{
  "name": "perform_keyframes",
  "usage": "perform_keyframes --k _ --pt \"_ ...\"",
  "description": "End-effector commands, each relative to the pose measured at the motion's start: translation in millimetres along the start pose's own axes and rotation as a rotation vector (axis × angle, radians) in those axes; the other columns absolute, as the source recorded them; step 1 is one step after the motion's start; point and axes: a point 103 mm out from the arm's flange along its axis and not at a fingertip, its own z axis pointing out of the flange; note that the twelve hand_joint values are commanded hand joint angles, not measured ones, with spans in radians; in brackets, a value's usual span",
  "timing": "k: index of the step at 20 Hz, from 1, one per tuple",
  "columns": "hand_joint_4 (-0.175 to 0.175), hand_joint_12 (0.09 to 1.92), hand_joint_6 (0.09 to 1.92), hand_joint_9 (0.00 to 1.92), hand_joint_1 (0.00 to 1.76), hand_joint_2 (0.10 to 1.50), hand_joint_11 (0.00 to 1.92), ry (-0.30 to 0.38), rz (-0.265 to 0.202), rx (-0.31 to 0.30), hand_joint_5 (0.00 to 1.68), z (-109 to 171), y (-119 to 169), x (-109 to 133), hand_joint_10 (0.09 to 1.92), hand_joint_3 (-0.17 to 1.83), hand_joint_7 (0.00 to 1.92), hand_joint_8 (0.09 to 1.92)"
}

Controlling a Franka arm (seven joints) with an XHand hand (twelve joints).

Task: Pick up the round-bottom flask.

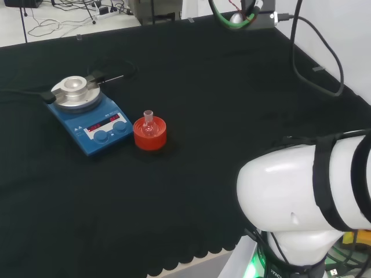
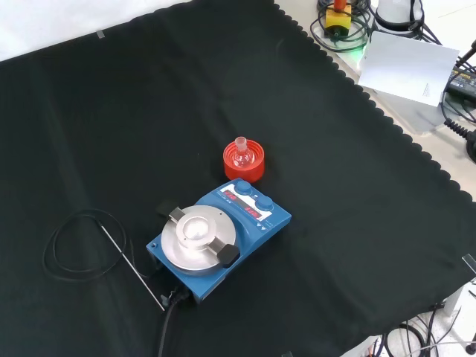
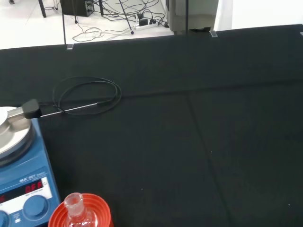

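A small clear round-bottom flask (image 1: 149, 123) stands upright in a red ribbed ring stand (image 1: 150, 135) near the middle of the black cloth. In the front view the flask (image 2: 241, 152) and its stand (image 2: 244, 161) sit just beyond a blue hotplate. The wrist view has the flask's neck (image 3: 75, 206) rising from the red stand (image 3: 80, 215) close by. The arm's big white link (image 1: 307, 197) fills the head view's lower right.
A blue hotplate stirrer (image 1: 88, 111) with a round metal top (image 2: 198, 236) stands right beside the stand. Its thin metal probe (image 2: 132, 268) and a looped black cable (image 2: 74, 245) lie on the cloth beside it. Cables and gear lie past the cloth's scalloped edge (image 2: 387, 111).
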Motion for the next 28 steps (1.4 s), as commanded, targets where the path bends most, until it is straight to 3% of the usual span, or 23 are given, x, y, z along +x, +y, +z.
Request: perform_keyframes --k 1,4,9,18,23,28 --pt "-0.003 1.41 0.18 0.28 0.12 1.27 0.05 0.045 0.016 -0.009 0.42 61.9 38.6 -17.8 0.66 0.26 0.14 0.57" --pt "-0.010 1.40 0.22 0.35 0.32 1.20 0.09 0.122 0.031 -0.021 0.52 99.7 57.2 -24.4 0.67 0.24 0.19 0.58" --pt "-0.015 1.40 0.26 0.40 0.54 1.09 0.14 0.164 0.045 0.054 0.59 161.0 91.6 -28.8 0.66 0.22 0.23 0.60" --pt "-0.007 1.39 0.31 0.44 0.74 0.80 0.15 0.249 0.033 0.100 0.59 261.0 122.9 -13.6 0.64 0.50 0.27 0.62" --pt "-0.007 1.39 0.32 0.45 0.76 0.74 0.15 0.274 0.009 0.143 0.59 297.2 130.9 1.5 0.65 0.53 0.28 0.62" --pt "-0.007 1.39 0.32 0.44 0.77 0.69 0.15 0.298 -0.026 0.167 0.57 313.6 131.9 14.3 0.64 0.55 0.22 0.60"
